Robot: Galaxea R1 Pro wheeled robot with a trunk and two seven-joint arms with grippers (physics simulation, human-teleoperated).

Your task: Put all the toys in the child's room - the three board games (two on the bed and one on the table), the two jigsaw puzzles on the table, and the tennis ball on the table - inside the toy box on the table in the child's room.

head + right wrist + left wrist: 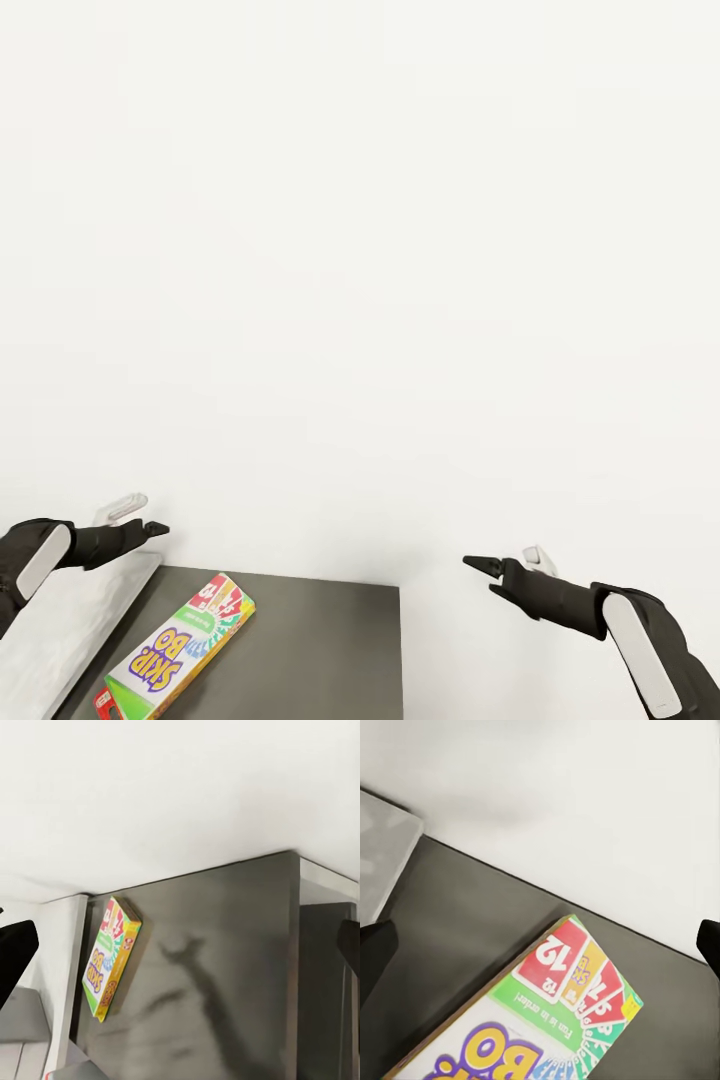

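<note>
Board game (180, 643) flat on dark table (320, 640), white wall (360, 250) behind

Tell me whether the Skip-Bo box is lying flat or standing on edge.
Lying flat: the Skip-Bo box rests printed face up on the dark surface.

Home room — board game (182, 643), white wall (360, 250)

A plain white wall (360, 250), evenly lit, fills the head view above a dark grey surface (320, 650) with a straight far edge, flanked on the left by a pale grey panel (90, 630).
</note>
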